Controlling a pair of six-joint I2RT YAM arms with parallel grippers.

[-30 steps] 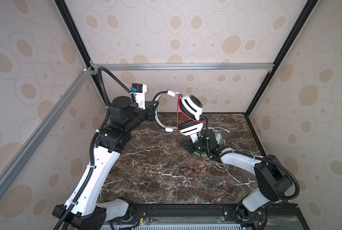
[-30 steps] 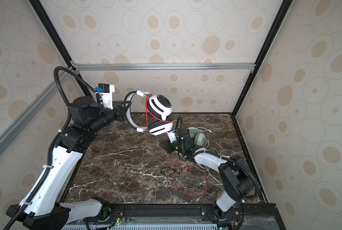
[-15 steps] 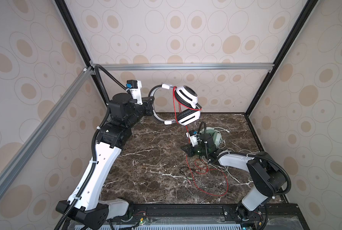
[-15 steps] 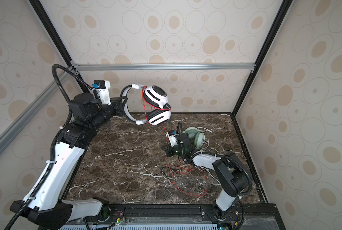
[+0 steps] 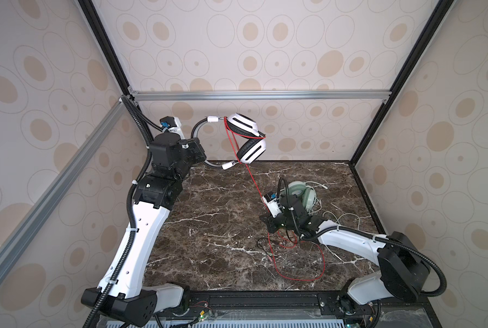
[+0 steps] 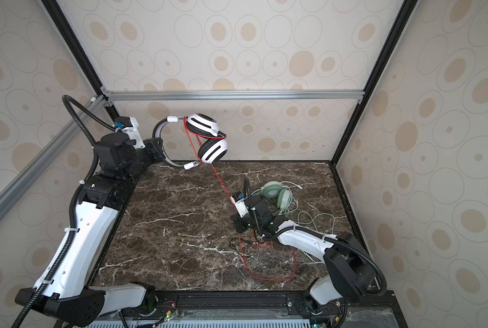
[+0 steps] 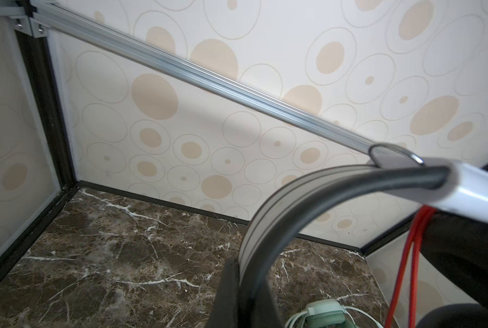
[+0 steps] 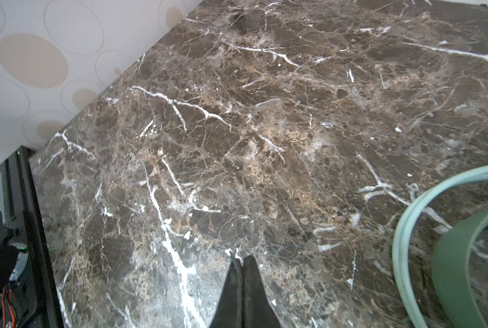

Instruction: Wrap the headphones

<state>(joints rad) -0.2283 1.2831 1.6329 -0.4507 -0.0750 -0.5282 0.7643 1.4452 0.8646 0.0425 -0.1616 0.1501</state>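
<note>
- Hanging aloft near the back wall, the white headset [image 5: 248, 139] has its headband clamped in the left gripper [image 5: 199, 154], one cup above the other.
- Its red cable [image 5: 251, 177], looped over the cups, slants down to the right gripper [image 5: 267, 224], the arm nearer the slack.
- Those jaws are pressed together low over the table [image 5: 208, 198]; the wrist view shows no cable between them.
- The mint-green headset [image 5: 302, 193] crowds just behind; open room lies leftward.

Only the closed tips of the right pincer [image 8: 241, 259] show, the rest cropped; whether they pinch the red cable [image 5: 251, 179] cannot be told. Just beside it the mint-green headset [image 8: 453, 269] is blurred and cut off by the frame edge
</note>
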